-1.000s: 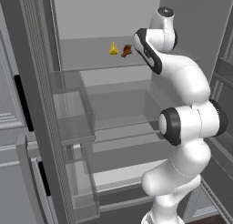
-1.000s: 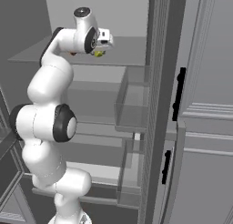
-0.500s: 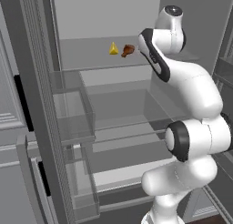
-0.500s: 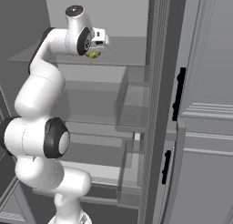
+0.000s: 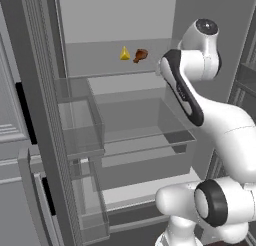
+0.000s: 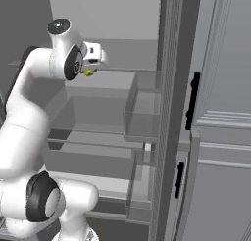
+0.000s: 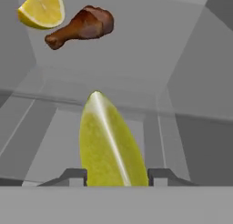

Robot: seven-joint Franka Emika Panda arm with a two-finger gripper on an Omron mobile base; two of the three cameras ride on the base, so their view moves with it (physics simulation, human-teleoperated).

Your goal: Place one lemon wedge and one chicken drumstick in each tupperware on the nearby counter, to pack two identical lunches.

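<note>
Left base view: a deep yellow wedge (image 5: pixel 124 53) and a brown drumstick (image 5: pixel 140 55) lie side by side on the fridge shelf (image 5: pixel 115 72); the arm reaches to their right.
Right base view: a pale wedge (image 6: pixel 89 73) sits at the gripper (image 6: pixel 92 68), just in front of the shelf.
Hand view: the two fingers (image 7: pixel 73 176) pinch the pale wedge across its flanks.
Handling, judged: light, firm rind, slick wet flesh; the tapered shape may squirt out. Best held across the thick middle, gently.
</note>
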